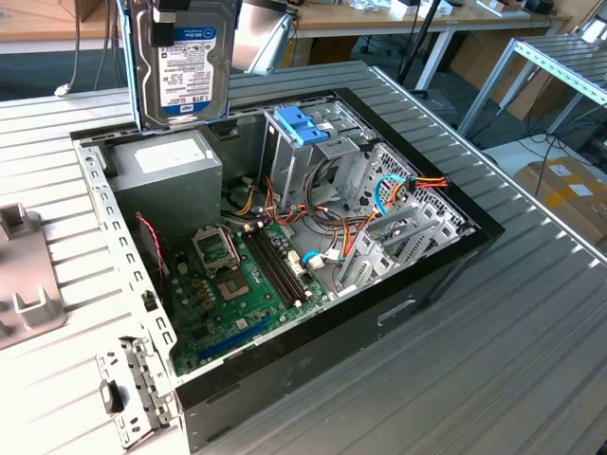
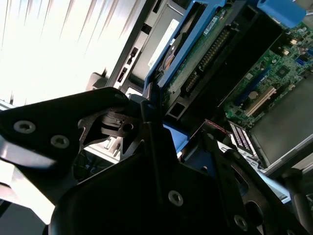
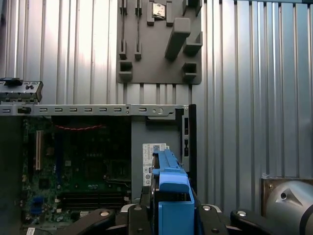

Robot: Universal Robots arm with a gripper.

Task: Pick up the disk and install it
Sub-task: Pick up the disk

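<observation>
One disk point(image 1: 185, 66) hangs upright over the far corner, on the exterior view's left, of the single open computer case point(image 1: 313, 365) on the ribbed tabletop point(image 1: 493, 332). The gripper's point(image 1: 171, 19) two fingers point(image 3: 139, 215) are clamped on its flat faces. One grey power-supply box point(image 1: 166, 166) sits beneath it, and one pale blue bracket point(image 1: 302, 125) lies to the exterior view's right.

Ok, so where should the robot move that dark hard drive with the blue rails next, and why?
Probably sideways, toward the exterior view's right. The gripper holds the dark, blue-railed disk upright above the grey metal power-supply box, while the grey metal drive cage sits further right.
</observation>
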